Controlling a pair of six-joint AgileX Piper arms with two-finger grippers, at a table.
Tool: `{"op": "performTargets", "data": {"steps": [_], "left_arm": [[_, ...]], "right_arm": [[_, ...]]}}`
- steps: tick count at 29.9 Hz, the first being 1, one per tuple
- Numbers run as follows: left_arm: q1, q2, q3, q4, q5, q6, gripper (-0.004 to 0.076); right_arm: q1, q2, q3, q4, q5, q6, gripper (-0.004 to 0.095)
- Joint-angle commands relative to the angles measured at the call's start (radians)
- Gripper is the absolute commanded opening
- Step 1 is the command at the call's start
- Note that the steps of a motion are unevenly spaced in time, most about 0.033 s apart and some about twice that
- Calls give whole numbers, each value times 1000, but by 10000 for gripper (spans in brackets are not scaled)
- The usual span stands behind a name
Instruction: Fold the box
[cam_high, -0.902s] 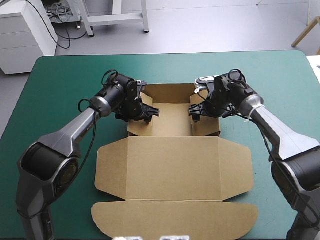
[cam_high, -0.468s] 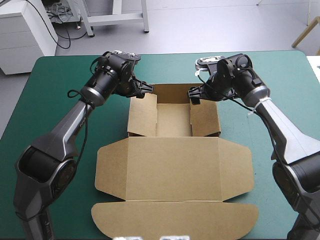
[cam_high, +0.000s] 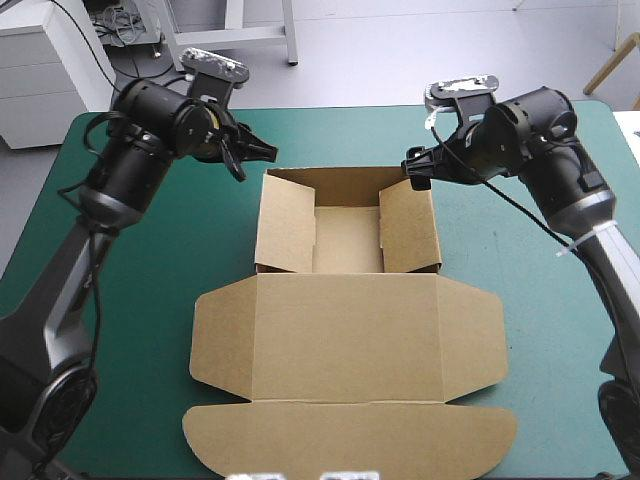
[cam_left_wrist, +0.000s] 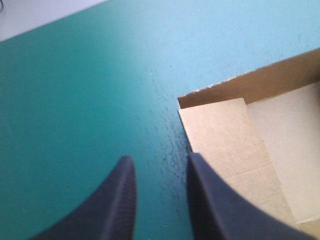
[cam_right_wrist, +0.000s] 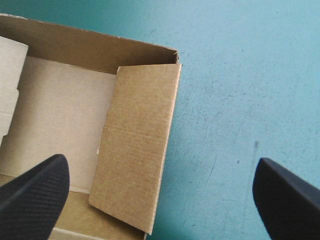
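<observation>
High view first: the table (cam_high: 100, 290) under its teal-green cover (cam_high: 520, 140) fills most of the scene, and the brown box (cam_high: 300, 330) lies at its middle. The box's far half stands up as an open tray (cam_high: 348, 240), with the far wall upright and the left and right walls raised, their flaps turned inward over the floor. The near half is the lid (cam_high: 380, 340), lying flat on the cover with a wing on each side and a long rounded flap at its near end. Both arms are raised above the far part of the table. The left gripper (cam_high: 255, 160) hangs just beyond the tray's far left corner, not touching the board. The right gripper (cam_high: 415, 170) hangs just beside the far right corner, also apart from it. In the left wrist view, the left gripper (cam_left_wrist: 159, 160) has its black fingers (cam_left_wrist: 115, 200) parted by a narrow gap with nothing between them. Under them is bare cover (cam_left_wrist: 75, 100), and the box's (cam_left_wrist: 235, 135) corner lies just ahead and to one side. In the right wrist view, the right gripper (cam_right_wrist: 160, 167) is spread wide, with its fingers (cam_right_wrist: 35, 190) far apart and empty. Below them lie the box's (cam_right_wrist: 140, 140) right wall with its inward flap and a stretch of cover (cam_right_wrist: 240, 75) beside it.
</observation>
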Motion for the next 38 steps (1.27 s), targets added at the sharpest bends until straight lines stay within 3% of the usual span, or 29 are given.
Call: {"op": "performTargets", "data": {"steps": [1,6,13,19,20,28,38], "left_arm": [[-9,-130,-35,57,49,10,-3],[-9,-257,-35,58,49,10,-10],[-9,-429,7,27,49,31,-10],[-9,-630,226,29,49,31,-10],[-9,-667,274,29,49,29,-10],[-9,-922,605,19,47,-4,-10],[-9,-1091,761,19,47,-62,-10]], "right_arm": [[-2,-69,-28,29,-32,6,914],[-2,-75,47,69,-34,18,914],[-2,-59,164,51,-131,34,914],[-2,14,188,51,-141,34,914],[-65,31,188,51,-148,34,914],[-93,165,188,76,-150,12,914],[-102,199,188,207,-146,-51,914]]}}
